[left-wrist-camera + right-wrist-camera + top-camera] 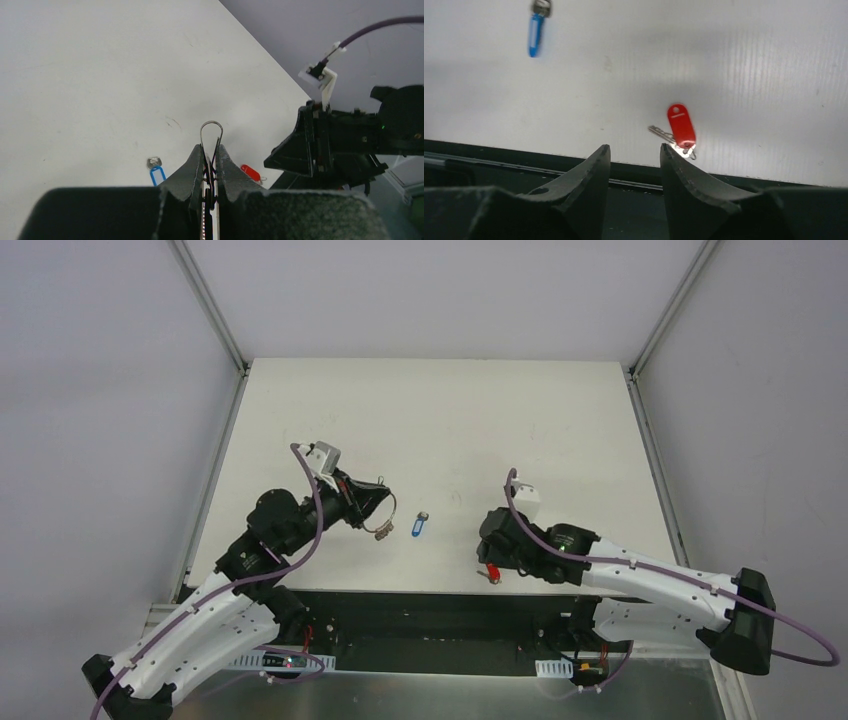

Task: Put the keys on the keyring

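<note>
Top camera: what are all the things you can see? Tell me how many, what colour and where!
table: one, white, filling the middle of the view.
blue key: one, blue head with a silver blade, lying on the table between the two arms.
red key: one, red head with a silver blade, lying by the table's near edge, just past the right gripper.
keyring: one, silver, left of the blue key, pinched in the left gripper.
left gripper: one, black, shut on the keyring.
right gripper: one, black, open and holding nothing.
</note>
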Controlling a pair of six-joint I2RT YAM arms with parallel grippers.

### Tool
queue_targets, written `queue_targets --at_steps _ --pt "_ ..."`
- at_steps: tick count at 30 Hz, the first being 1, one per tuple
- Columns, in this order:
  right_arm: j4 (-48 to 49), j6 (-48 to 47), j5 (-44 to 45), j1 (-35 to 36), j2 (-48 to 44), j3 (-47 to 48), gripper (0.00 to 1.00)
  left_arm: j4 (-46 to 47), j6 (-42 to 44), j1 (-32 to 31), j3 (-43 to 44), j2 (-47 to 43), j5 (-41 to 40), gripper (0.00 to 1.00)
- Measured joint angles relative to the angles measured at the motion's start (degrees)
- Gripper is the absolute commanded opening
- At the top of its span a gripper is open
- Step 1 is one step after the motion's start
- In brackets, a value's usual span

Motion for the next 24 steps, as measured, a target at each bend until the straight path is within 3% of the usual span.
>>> queue_targets --at_steps 12,24 --pt "2.36 -15.85 -11.32 -0.09 0.83 20.37 0.47 -5.92 -0.79 0.0 5.25 0.85 12.83 0.0" --pt "4.9 -19.08 -19.89 -0.09 9.94 36.79 0.41 -8.13 0.15 0.0 5.57 -0.17 17.51 0.0"
